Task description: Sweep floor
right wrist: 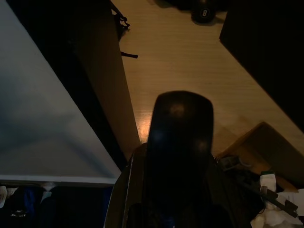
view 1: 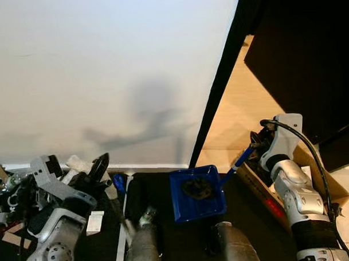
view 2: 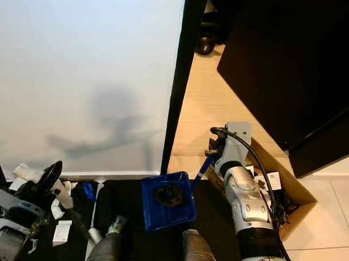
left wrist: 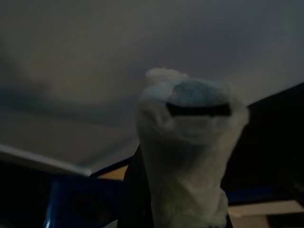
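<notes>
Right gripper (view 1: 256,152) pinching blue dustpan (view 1: 197,194) by its handle, pan resting on dark mat (view 2: 132,223) (debris inside). Light, rigid plastic; tips easily. Left gripper: cannot tell.

Dustpan (view 1: 198,194) load is just a dark clump, too small to identify. Its handle end is hidden inside the right gripper (view 1: 256,146); can't see how the fingers sit. Left gripper (view 1: 101,166) is lost in clutter. Left wrist view: blurred pale wrapped tube (left wrist: 190,152), cut off by the frame edge. Cardboard box (view 2: 291,189) contents unreadable.
</notes>
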